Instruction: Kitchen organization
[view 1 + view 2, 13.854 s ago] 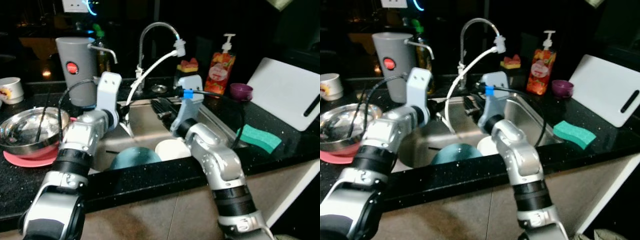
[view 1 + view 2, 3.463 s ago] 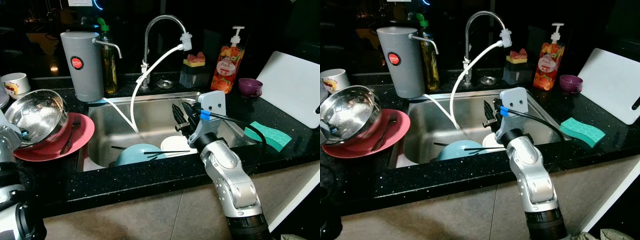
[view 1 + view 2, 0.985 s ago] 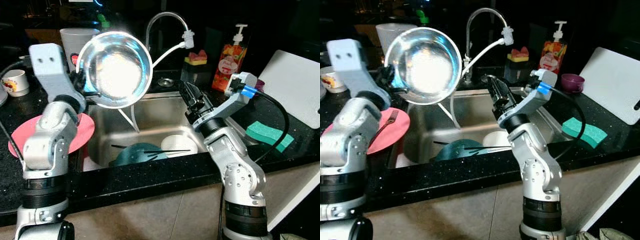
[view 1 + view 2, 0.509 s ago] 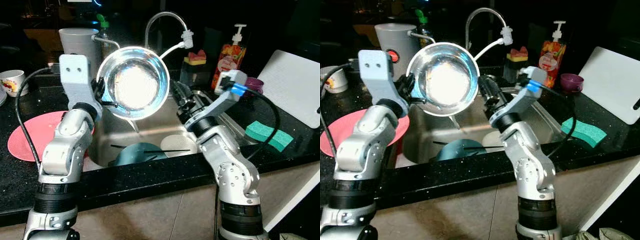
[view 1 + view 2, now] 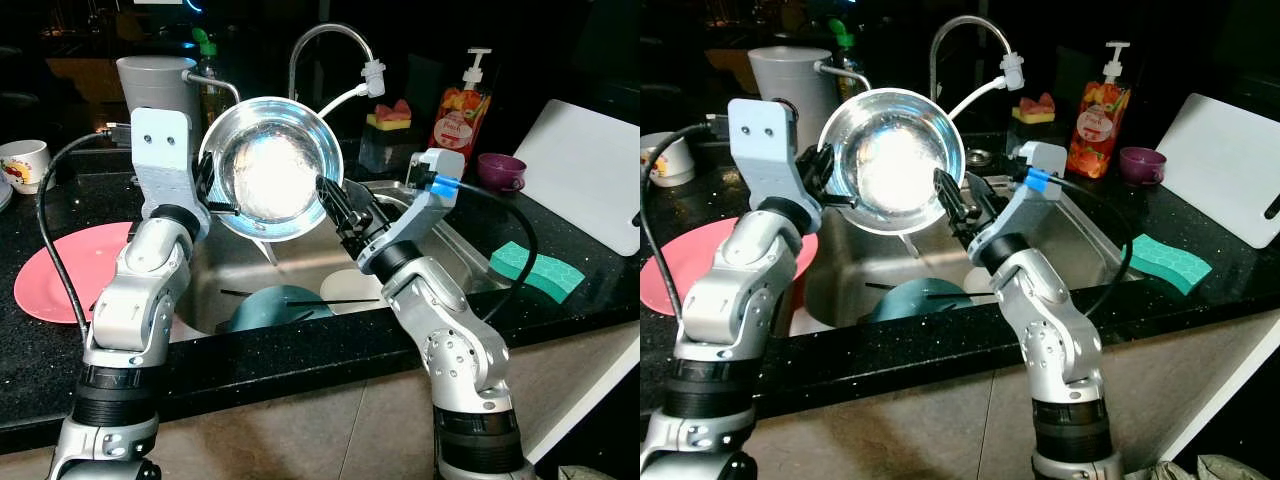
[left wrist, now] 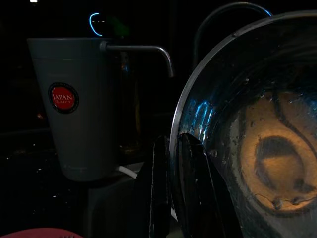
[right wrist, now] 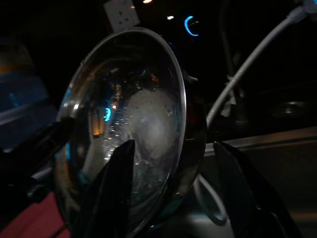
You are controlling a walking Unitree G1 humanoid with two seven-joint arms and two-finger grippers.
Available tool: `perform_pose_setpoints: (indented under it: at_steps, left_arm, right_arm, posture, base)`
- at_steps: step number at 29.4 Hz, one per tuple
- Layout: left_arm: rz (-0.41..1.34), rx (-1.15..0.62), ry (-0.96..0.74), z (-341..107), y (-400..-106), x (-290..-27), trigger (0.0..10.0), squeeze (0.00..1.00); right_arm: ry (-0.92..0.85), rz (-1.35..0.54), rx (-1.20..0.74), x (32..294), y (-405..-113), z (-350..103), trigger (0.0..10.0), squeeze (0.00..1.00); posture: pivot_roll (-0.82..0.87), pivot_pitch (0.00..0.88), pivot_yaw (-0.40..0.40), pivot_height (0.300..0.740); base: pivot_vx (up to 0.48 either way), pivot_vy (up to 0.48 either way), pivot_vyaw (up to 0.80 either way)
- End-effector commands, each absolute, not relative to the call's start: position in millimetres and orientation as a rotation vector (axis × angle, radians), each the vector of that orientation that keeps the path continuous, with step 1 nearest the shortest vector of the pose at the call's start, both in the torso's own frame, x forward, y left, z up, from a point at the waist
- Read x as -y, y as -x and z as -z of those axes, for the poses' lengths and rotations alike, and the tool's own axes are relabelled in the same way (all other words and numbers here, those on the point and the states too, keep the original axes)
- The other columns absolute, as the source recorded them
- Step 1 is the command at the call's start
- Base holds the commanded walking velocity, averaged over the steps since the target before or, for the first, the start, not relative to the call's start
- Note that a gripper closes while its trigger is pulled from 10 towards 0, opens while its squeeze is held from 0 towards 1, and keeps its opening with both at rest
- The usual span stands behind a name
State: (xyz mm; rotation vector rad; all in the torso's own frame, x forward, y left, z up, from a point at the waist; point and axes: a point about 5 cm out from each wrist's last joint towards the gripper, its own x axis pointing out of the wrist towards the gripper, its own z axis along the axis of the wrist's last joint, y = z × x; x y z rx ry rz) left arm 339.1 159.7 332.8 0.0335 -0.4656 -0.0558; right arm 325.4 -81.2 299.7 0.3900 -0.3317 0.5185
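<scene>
A shiny steel bowl [image 5: 270, 165] is held up on edge over the sink [image 5: 300, 245], its hollow facing me. My left gripper [image 5: 207, 190] is shut on the bowl's left rim; in the left wrist view the black fingers [image 6: 158, 198] pinch the rim of the steel bowl [image 6: 247, 134]. My right gripper [image 5: 335, 205] is open at the bowl's right rim. In the right wrist view its two fingers [image 7: 116, 193] stand on either side of the steel bowl's [image 7: 133, 144] edge, apart from it.
In the sink lie a teal bowl [image 5: 265, 305], a white plate [image 5: 350, 290] and chopsticks [image 5: 330, 300]. A pink plate [image 5: 55, 280] and a mug [image 5: 25, 165] sit at left. Grey jug [image 5: 150, 80], faucet [image 5: 325, 40], soap bottle [image 5: 452, 105], green sponge [image 5: 535, 270], cutting board [image 5: 585, 170].
My left gripper has carried the steel bowl to the right and higher, over the sink. My right gripper has swung left until its fingers straddle the bowl's right rim.
</scene>
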Motion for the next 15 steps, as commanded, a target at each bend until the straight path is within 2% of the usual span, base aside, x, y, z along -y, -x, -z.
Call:
perform_pose_setpoints:
  at_steps: [1, 10, 15]
  left_arm:
    - [0.054, 0.5, -0.045, -337, -336, -158, 10.0, 0.0]
    - [0.098, 0.505, -0.03, -338, -335, -154, 10.0, 0.0]
    - [0.185, 0.513, -0.013, -337, -330, -141, 10.0, 0.0]
  right_arm:
    - [-0.374, -0.494, 0.349, 85, -326, -301, 10.0, 0.0]
    - [-0.354, -0.508, 0.332, 80, -326, -297, 10.0, 0.0]
    - [-0.36, -0.505, 0.318, 80, -328, -293, 10.0, 0.0]
  posture:
    - [0.05, 0.102, -0.07, 0.74]
    - [0.05, 0.105, -0.069, 0.74]
    - [0.05, 0.105, -0.069, 0.74]
  base:
    - [0.0, 0.0, 0.0]
    - [0.0, 0.0, 0.0]
    - [0.0, 0.0, 0.0]
